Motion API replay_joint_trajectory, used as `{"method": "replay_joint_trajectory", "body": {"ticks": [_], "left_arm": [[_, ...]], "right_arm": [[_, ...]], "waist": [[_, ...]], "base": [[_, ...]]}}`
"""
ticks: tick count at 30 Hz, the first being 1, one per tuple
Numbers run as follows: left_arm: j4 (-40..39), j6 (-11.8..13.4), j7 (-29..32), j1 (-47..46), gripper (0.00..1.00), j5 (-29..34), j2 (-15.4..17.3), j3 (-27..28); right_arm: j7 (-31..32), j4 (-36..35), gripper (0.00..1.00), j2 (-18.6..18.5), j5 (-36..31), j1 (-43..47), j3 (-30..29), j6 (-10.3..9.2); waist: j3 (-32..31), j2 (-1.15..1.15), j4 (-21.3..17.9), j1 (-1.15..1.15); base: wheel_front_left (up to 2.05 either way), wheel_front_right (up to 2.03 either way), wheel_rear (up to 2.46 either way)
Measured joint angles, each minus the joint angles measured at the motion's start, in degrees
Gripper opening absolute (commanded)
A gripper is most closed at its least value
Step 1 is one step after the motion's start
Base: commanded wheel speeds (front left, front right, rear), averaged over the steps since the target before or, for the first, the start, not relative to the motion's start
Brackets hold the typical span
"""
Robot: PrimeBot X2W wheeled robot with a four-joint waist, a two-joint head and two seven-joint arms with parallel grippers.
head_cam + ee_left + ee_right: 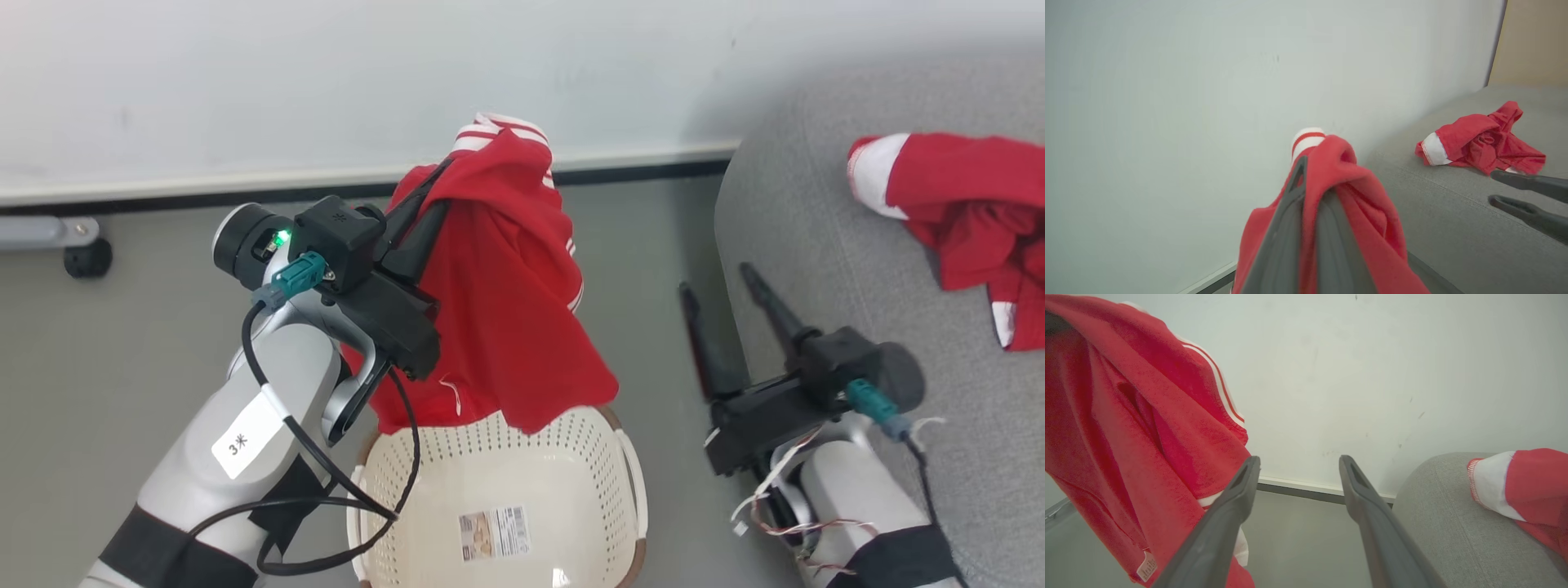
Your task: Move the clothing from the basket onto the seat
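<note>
Two bright red garments showed. The striped garment (506, 310) hung from the left pincer (433, 188), whose dark fingers were clamped on a fold of it, directly above the basket (506, 465). Its hem reached down to the basket's far rim (whether touching, I could not tell). It draped in soft folds, with double white stripes along its edges and a small tag near the hem. The cuffed garment (971, 204) lay crumpled on the grey woven seat (816, 229), well to the right of the basket, showing a white cuff stitched in red. The right pincer (716, 282) stood spread and empty, right of the basket, at the seat's edge. The cream perforated basket carried a paper label (494, 532) on its bottom.
</note>
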Motion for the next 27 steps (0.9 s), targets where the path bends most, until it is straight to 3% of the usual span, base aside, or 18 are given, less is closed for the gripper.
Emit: {"method": "replay_joint_trajectory", "body": {"ticks": [4, 10, 27], "left_arm": [[0.45, 0.0, 0.01, 0.09, 0.0, -1.42, -0.26, -0.76], [1.36, 0.0, 0.62, 1.51, 0.0, -2.36, -1.05, -2.37], [-0.88, -0.01, 4.9, 5.49, 0.0, -5.36, -4.48, -6.73]], "right_arm": [[0.0, 2.42, 1.0, 1.49, -0.05, 0.2, 3.74, 2.71], [0.0, 6.05, 1.0, 2.69, -0.25, 0.96, 9.4, 4.76], [0.01, 14.77, 1.0, 3.11, 3.23, 0.54, 20.85, 5.79]], "waist": [[-3.83, 0.0, 0.26, 0.0], [-8.37, 0.0, 0.44, 0.0], [-18.19, 0.0, 3.14, 0.0]], "base": [[0.0, 0.0, 0.0], [0.0, 0.0, 0.0], [0.0, 0.0, 0.0]]}}
